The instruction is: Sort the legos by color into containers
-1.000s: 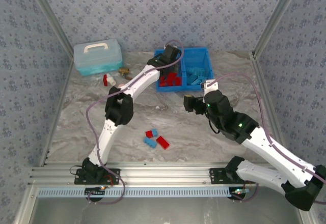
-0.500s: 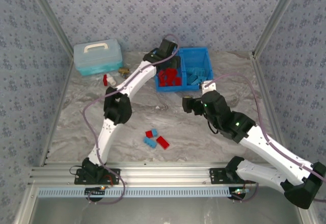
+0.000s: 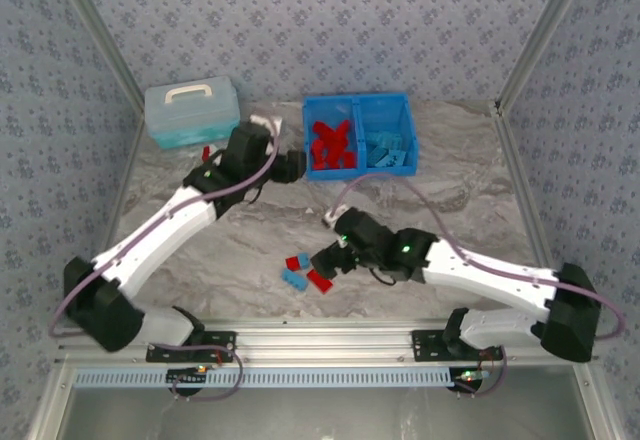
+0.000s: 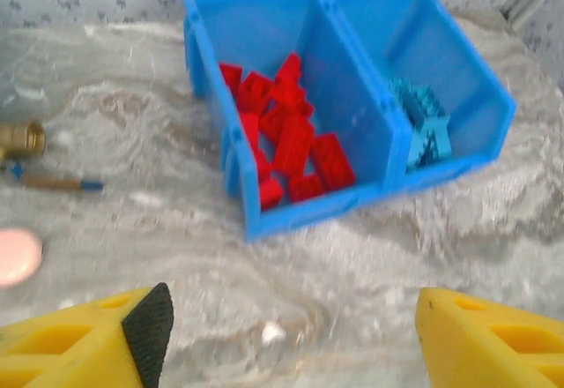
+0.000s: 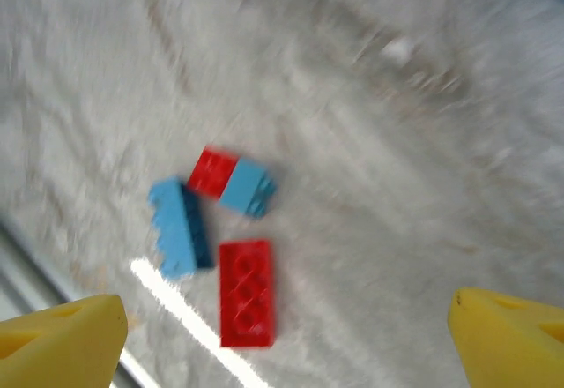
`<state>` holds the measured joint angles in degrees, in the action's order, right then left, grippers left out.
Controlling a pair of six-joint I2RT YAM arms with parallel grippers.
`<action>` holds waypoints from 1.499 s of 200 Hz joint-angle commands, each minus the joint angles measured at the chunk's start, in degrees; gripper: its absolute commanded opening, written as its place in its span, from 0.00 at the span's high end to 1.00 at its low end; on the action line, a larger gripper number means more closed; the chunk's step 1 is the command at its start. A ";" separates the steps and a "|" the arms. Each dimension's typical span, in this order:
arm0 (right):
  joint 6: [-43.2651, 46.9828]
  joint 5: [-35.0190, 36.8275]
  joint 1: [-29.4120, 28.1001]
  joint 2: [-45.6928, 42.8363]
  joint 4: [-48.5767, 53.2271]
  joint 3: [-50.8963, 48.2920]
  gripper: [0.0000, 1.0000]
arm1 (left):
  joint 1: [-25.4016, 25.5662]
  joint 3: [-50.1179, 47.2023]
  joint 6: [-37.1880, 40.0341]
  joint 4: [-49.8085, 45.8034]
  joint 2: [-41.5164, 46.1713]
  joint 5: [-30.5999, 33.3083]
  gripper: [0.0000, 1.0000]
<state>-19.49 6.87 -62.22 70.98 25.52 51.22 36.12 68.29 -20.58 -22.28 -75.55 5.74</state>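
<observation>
Red legos [image 3: 330, 145] lay heaped in the left compartment of the bright blue bin [image 3: 357, 98] at the upper middle of the top view. Light blue legos [image 3: 388, 148] lay in its right compartment, with the centre divider between the two colours.

Four loose bricks [image 3: 305, 272] sat on the marbled desk [image 3: 450, 200] at the lower centre of that view, well apart from the bin. The right wrist view showed them closer: a small red brick [image 5: 211, 172] touching a small blue brick [image 5: 247, 185], a longer blue brick [image 5: 179, 229] just beside them at lower left, and a flat red brick [image 5: 245, 291] beneath.

The right pincer [image 3: 325, 260] hung just right of this cluster, released, its yellow fingers [image 5: 62, 335] spread wide at the bottom corners with nothing between them. The left pincer [image 3: 290, 166] stood just left of the bin, also released, its fingers [image 4: 79, 344] far apart and grasping nothing.

A pale teal lidded box [image 3: 192, 110] rested at the upper left, and a pink disc [image 4: 18, 256] lay at the left edge of the left wrist view
</observation>
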 commanded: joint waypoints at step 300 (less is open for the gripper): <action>8.23 2.13 30.05 35.92 -1.53 42.14 0.66 | 0.30 -26.25 -10.30 -2.17 26.42 -2.02 0.02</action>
<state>-13.54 9.67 -35.44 98.37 19.57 84.12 36.12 43.75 -29.19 -26.63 -51.88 5.56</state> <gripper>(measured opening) 0.340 0.984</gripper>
